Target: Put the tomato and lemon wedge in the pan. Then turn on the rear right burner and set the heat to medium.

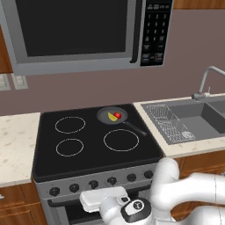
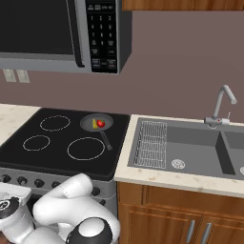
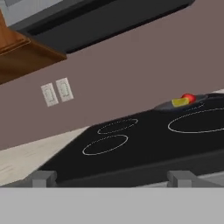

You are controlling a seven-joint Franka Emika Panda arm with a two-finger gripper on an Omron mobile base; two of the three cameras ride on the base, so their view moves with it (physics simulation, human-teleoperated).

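Left base view gives you the plain picture: the pan sits on the rear right burner of the black cooktop, its thin handle trailing toward the front right ring, and inside it lie the tomato and the lemon wedge, touching or nearly so, tomato to the right. You can judge the loading step finished; what remains is the burner and its heat. Your arm is folded low in front of the stove, the hand down at the level of the knob row along the stove's front face, and the hand view looks across the glass from above and in front of its front edge, with the two finger tips rising far apart at the bottom, so the jaws are wide and hold nothing. Your next move, as I read it, calls for picking the knob that governs the rear right zone; you cannot tell from these pictures which one that is. Line the jaws around it, close, then turn only partway, since medium is wanted and an over-turn would overshoot.
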